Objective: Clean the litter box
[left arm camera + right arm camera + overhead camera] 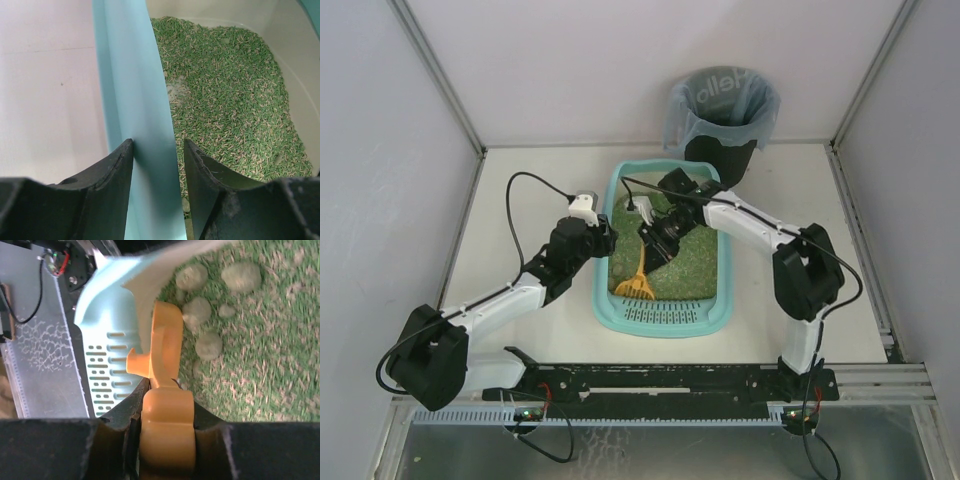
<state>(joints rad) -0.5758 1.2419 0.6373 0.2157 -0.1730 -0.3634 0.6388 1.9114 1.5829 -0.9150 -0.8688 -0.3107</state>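
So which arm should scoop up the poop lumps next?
The right. The right hand grips the orange litter scoop right by the clumps. The left hand just straddles the litter box wall.

Table (790, 180): pale, matte, walled by white panels.
Middle: teal litter box (665, 330), its slotted end toward the near edge.
Far edge: black bin (720, 160) with a grey-blue liner, just beside the box's far right corner.
Near edge: black rail (670, 378).
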